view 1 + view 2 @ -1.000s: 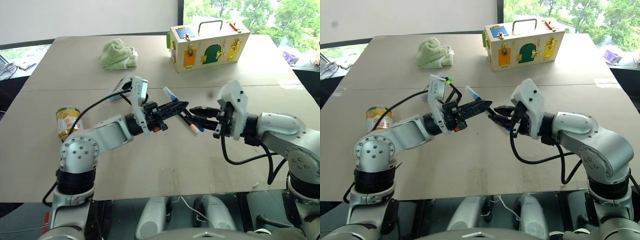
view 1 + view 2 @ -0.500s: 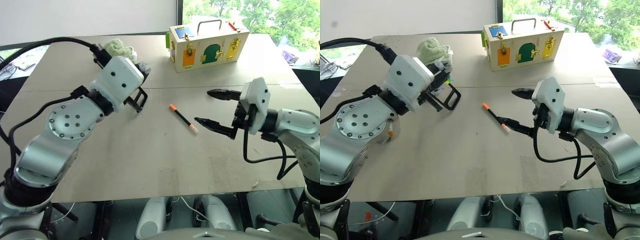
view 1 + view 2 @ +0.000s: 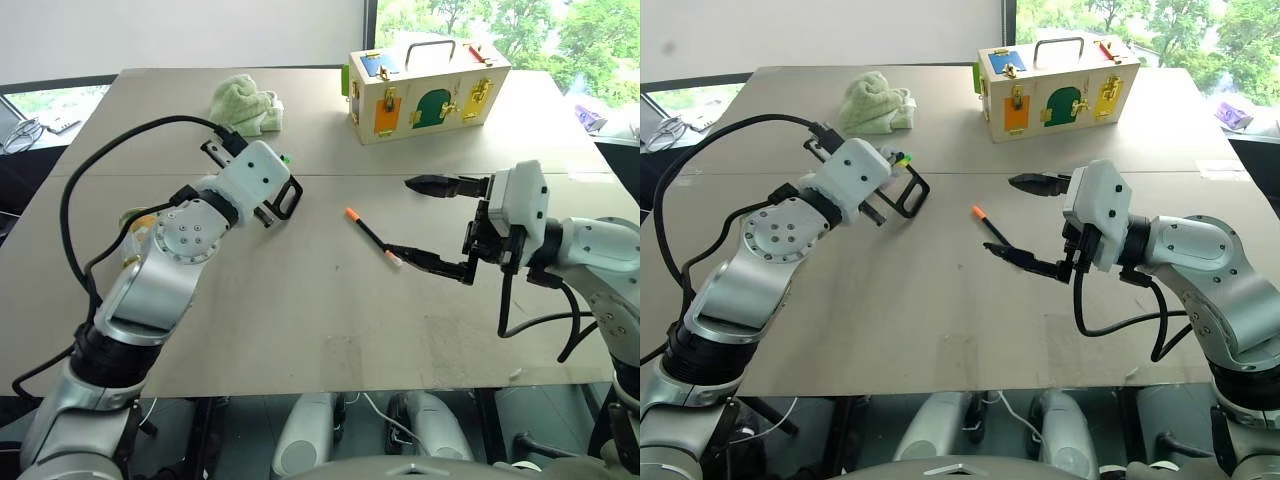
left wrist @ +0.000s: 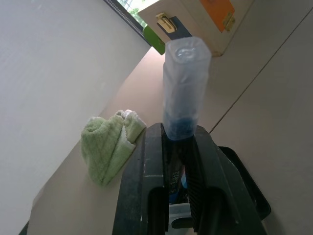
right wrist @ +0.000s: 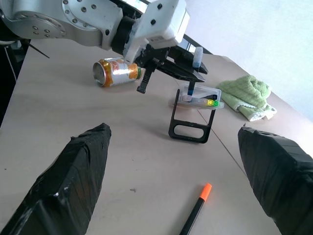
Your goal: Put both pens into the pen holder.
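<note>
Left gripper (image 5: 188, 73): clamped on blue pen (image 4: 185, 88), above holder (image 5: 198, 100); should descend upright. Right gripper (image 3: 432, 226): wide apart, empty, near orange pen (image 3: 370, 235).

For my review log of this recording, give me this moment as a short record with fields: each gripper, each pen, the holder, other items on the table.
left gripper: shut on the blue-ended pen, above the pen holder
right gripper: open, holds nothing
orange-ended pen: lies flat on the table, beside the right gripper's lower finger
pen holder: on the table, a pen with a yellow-green end already in it
other items: green cloth, wooden box, tin can lying on its side
task state: neither pen in the holder yet
</note>
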You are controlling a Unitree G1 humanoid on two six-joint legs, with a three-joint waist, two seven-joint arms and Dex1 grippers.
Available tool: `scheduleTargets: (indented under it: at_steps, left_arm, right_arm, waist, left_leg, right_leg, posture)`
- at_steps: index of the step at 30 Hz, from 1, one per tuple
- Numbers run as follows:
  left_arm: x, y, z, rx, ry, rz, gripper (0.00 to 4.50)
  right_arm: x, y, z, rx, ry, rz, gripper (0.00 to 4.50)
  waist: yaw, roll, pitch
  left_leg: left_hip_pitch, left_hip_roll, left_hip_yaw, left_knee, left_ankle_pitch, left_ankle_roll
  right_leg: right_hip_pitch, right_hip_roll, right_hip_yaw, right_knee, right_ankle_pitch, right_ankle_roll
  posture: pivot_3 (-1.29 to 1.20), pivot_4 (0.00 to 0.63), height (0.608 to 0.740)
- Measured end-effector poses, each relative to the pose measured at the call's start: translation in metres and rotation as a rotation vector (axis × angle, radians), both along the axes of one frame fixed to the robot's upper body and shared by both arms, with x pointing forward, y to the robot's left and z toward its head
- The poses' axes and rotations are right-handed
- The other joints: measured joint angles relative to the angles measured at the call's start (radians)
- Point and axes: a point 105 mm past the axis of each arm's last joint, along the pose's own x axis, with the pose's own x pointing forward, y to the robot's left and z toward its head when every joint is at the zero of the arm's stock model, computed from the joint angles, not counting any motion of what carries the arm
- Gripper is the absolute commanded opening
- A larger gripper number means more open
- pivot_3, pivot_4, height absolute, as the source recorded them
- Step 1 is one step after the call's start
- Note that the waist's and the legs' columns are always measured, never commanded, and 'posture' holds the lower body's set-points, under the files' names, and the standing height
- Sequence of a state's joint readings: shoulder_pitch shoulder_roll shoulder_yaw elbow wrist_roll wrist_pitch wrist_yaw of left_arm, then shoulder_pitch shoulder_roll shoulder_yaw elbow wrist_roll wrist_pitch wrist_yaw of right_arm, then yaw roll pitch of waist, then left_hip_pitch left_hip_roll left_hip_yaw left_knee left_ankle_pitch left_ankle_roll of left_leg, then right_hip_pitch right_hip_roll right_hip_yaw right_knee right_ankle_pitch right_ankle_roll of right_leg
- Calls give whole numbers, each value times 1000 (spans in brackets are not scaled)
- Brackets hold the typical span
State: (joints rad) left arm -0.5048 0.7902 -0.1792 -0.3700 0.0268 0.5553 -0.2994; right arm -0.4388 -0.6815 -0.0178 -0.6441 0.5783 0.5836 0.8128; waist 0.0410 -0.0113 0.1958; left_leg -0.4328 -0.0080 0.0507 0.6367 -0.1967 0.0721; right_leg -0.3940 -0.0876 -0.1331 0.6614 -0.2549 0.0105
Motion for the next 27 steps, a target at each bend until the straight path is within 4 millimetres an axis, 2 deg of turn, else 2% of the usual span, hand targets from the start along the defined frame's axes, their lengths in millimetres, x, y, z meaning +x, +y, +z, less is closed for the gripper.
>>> scheduleTargets:
  at_steps: [2,6,9,10,13,15,17,20,23,26,27]
  left_arm:
    - [3,0,-1,-2,-6,1,974]
    - [8,6,-7,-25,27,19,2537]
    - [6,6,-4,-150,53,-14,4159]
    - [5,5,-4,-184,64,-27,4470]
    - [-11,-4,-2,-388,158,-139,4470]
    - [-38,1,-6,-498,290,-247,4470]
    - [-61,9,-18,-517,416,-308,4470]
    - [-95,22,-39,-489,604,-352,4470]
    - [-111,23,-46,-478,683,-389,4470]
    - [-121,22,-49,-471,717,-411,4500]
    - [-124,23,-51,-469,729,-411,4500]
  right_arm:
    - [-1,1,0,2,-5,-6,4500]
    - [0,0,-3,6,3,-31,4500]
    - [4,3,-11,-17,47,-55,4500]
    - [5,5,-14,-25,66,-59,4500]
    - [17,15,-27,-72,156,-101,4500]
    - [38,33,-37,-94,195,-170,4500]
    - [53,40,-52,-125,261,-237,4500]
    - [72,47,-86,-219,410,-344,4500]
    - [80,48,-105,-295,469,-396,4500]
    - [86,40,-125,-360,528,-453,3829]
    - [88,39,-127,-364,533,-458,3239]
  waist:
    - [0,0,0]
    - [-1,0,0]
    - [-2,0,0]
    - [-3,0,0]
    - [-9,0,0]
    - [-37,-1,0]
    - [-46,-1,0]
    - [-46,0,0]
    - [-35,0,0]
    - [-25,0,0]
    - [-26,0,0]
  left_leg:
    - [0,0,0,0,0,0]
    - [0,0,0,0,0,0]
    - [0,0,0,1,0,0]
    - [0,0,0,1,0,0]
    - [0,1,0,2,0,0]
    - [1,2,1,2,0,0]
    - [1,2,0,2,1,-1]
    - [1,1,0,2,1,-1]
    - [0,0,0,3,0,-1]
    - [1,0,-1,3,-2,-5]
    - [1,0,-1,3,-2,-5]
  right_leg:
    - [0,0,0,0,0,0]
    - [0,0,0,0,1,-2]
    - [0,0,0,1,1,-2]
    - [0,0,0,1,1,-2]
    - [0,0,0,1,1,-2]
    - [0,0,1,2,1,-2]
    - [0,1,1,2,1,-2]
    - [0,1,0,2,1,-2]
    - [0,0,0,1,1,-2]
    - [0,0,0,1,1,-2]
    - [0,0,0,1,1,-2]
  posture:
    - [0,150,740]
    - [0,150,740]
    - [0,150,740]
    - [0,150,740]
    - [0,150,740]
    - [0,150,740]
    - [0,150,740]
    - [0,150,740]
    - [0,150,740]
    - [0,150,740]
    - [0,150,740]
